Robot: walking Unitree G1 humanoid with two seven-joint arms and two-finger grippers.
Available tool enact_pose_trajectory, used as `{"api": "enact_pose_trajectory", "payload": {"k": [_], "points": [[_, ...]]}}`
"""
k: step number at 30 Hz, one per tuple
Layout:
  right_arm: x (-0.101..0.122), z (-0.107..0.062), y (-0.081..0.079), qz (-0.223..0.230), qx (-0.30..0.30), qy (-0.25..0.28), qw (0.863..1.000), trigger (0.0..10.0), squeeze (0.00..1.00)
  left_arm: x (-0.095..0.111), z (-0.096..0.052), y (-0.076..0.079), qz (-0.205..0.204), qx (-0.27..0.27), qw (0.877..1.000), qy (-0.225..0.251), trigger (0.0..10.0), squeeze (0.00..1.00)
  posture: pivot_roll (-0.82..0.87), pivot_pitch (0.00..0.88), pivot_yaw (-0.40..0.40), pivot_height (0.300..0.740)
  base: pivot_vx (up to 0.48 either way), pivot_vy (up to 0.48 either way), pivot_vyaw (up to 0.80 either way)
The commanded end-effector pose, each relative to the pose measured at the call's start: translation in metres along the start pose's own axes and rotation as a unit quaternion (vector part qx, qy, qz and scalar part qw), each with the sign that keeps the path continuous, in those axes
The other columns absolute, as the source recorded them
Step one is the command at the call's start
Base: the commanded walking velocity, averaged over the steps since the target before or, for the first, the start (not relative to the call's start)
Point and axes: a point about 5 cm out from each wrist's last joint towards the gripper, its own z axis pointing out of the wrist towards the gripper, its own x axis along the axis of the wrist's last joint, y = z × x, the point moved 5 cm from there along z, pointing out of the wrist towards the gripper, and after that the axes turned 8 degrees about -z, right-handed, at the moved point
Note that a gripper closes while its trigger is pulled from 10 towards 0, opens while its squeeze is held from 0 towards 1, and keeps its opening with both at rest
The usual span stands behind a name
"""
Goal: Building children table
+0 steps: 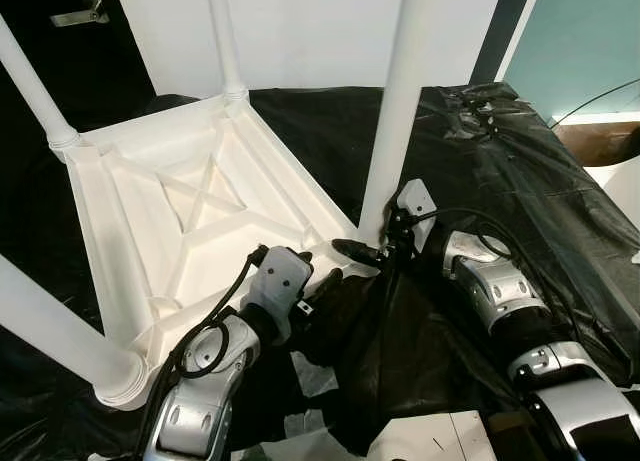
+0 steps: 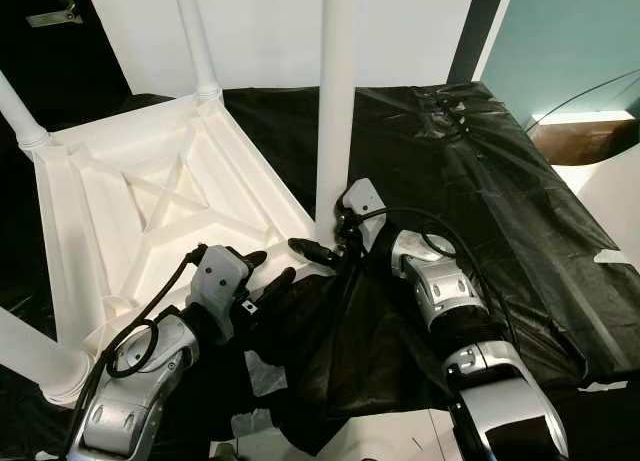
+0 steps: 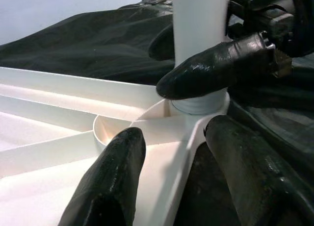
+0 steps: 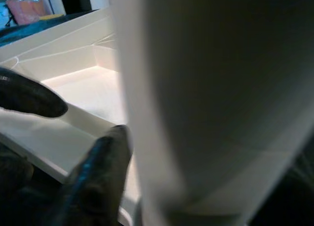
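Silver forearms fill the bottom of the head views, and both reach for one corner of the upturned children's table [image 1: 190,221]. That white table lies top down in the left half of the frame, its ribbed underside with an X brace facing up, on black sheeting [image 1: 560,201] that covers the surface under it.

Four white legs stand up from the corners: the rear left leg [image 1: 30,86], the rear leg [image 1: 225,41], the near left leg [image 1: 60,336] low at the left edge, and the near right leg [image 1: 400,101] rising through the middle of the frame.

The right gripper [image 1: 375,249] is at the foot of that near right leg. Its jaws sit around the base of the leg, one finger [image 3: 216,64] lying across the leg just above the collar in the left wrist view; how firmly they clamp it I cannot tell, but they look closed onto it. The left gripper [image 1: 300,271] rests at the table's rim beside the same corner, jaws parted, one finger [image 3: 110,182] over the inside of the frame and the other outside it, holding nothing that I can see.

By my reading the build is nearly done: all four legs are in their sockets. What seems left is tightening this last leg, then turning the table upright.

Behind, a white wall [image 1: 320,31] stands at the top centre, and white paper scraps [image 1: 310,376] lie at the bottom edge.
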Motion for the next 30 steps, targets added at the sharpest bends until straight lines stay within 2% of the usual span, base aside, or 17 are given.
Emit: {"api": "enact_pose_trajectory", "payload": {"k": [1,5,7,8,11,14,16,20,24,25,28,30], "points": [[-0.006,0.001,-0.004,-0.004,0.024,-0.015,1.0,0.0,0.0,-0.003,0.0,-0.003,-0.004,0.022,1.0,-0.004,10.0,0.0,0.17,0.035,-0.037,0.74,0.0,0.0,0.0],[-0.013,-0.003,0.001,0.006,0.014,-0.028,0.999,0.0,0.0,-0.004,-0.001,-0.002,-0.008,0.028,1.0,-0.004,10.0,0.0,0.17,0.032,-0.044,0.74,0.0,0.0,0.0],[-0.018,-0.005,0.005,0.011,-0.009,-0.042,0.999,0.0,0.0,-0.005,-0.002,-0.001,-0.009,0.029,1.0,-0.004,10.0,0.0,0.17,0.032,-0.052,0.74,0.0,0.0,0.0],[-0.025,-0.006,0.009,0.014,-0.039,-0.061,0.997,0.0,0.0,-0.006,-0.003,0.001,-0.011,0.029,1.0,-0.005,10.0,0.0,0.16,0.031,-0.051,0.74,0.0,0.0,0.0],[-0.028,-0.007,0.01,0.016,-0.055,-0.064,0.996,0.0,0.0,-0.007,-0.003,0.002,-0.012,0.029,1.0,-0.005,10.0,0.0,0.16,0.031,-0.051,0.74,0.0,0.0,0.0],[-0.034,-0.007,0.011,0.039,-0.115,-0.07,0.99,0.0,0.0,-0.008,-0.002,0.003,-0.013,0.025,1.0,-0.007,10.0,0.0,0.15,0.03,-0.047,0.74,0.0,0.0,0.0],[-0.034,-0.007,0.011,0.039,-0.115,-0.07,0.99,0.0,0.0,-0.008,-0.002,0.003,-0.013,0.025,1.0,-0.007,10.0,0.0,0.15,0.03,-0.047,0.74,0.0,0.0,0.0],[-0.041,-0.006,0.006,0.072,-0.205,-0.079,0.973,0.0,0.0,-0.009,-0.002,0.005,-0.013,0.018,1.0,-0.01,10.0,0.0,0.15,0.029,-0.038,0.74,0.0,0.0,0.0],[-0.041,-0.006,0.001,0.083,-0.241,-0.081,0.963,0.0,0.0,-0.009,-0.002,0.005,-0.013,0.015,1.0,-0.011,10.0,0.0,0.14,0.027,-0.035,0.74,0.0,0.0,0.0],[-0.043,-0.006,-0.001,0.092,-0.27,-0.087,0.955,0.0,0.0,-0.009,-0.002,0.005,-0.013,0.014,1.0,-0.011,10.0,0.0,0.14,0.025,-0.037,0.74,0.0,0.0,0.0],[-0.043,-0.006,-0.001,0.092,-0.27,-0.087,0.955,0.0,0.0,-0.009,-0.002,0.005,-0.013,0.014,1.0,-0.011,10.0,0.0,0.14,0.025,-0.037,0.74,0.0,0.0,0.0],[-0.043,-0.007,-0.005,0.12,-0.337,-0.083,0.93,0.0,0.0,-0.009,-0.001,0.005,-0.012,0.012,1.0,-0.011,10.0,0.0,0.14,0.021,-0.034,0.74,0.0,0.0,0.0]]}}
